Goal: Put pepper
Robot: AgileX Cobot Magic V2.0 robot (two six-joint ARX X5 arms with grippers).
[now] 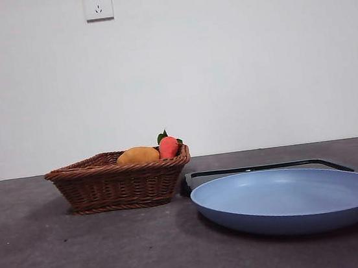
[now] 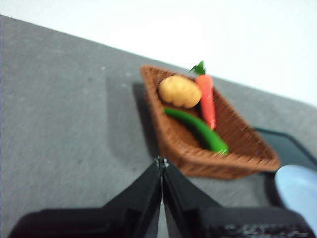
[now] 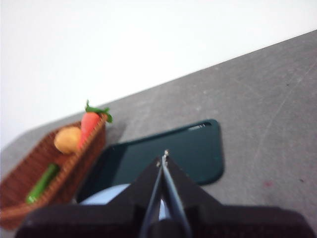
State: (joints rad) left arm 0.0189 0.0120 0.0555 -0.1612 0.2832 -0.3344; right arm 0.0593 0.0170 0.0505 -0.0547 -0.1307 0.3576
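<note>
Blue plate [image 1: 290, 200], nearest the front camera, bare, resting partly over a dark green tray [image 1: 271, 168] on the grey counter [image 1: 44, 261]. Wicker basket [image 1: 119, 180] just beside the tray, holding three items: a yellow-orange fruit [image 2: 180, 91], a carrot [image 2: 207, 100] with green leaves, and the pepper [image 2: 197, 130], which lies flat on the basket floor alongside the carrot and just beside the fruit, below the rim and hidden in the front view. Left tool [image 2: 161, 163]: jaws together, empty, above the counter short of the basket. Right tool [image 3: 164, 157]: jaws together, empty, above the counter short of the plate and tray. Neither arm shows in the front view. Step in hand, as judged: the opening approach; nothing is grasped and the pepper sits untouched. Destination unstated in the task; the bare plate is the likely one. Next move calls for the left tool, the nearer, to spread its jaws, descend into the basket and close across the pepper's middle, clear of carrot and fruit.
</note>
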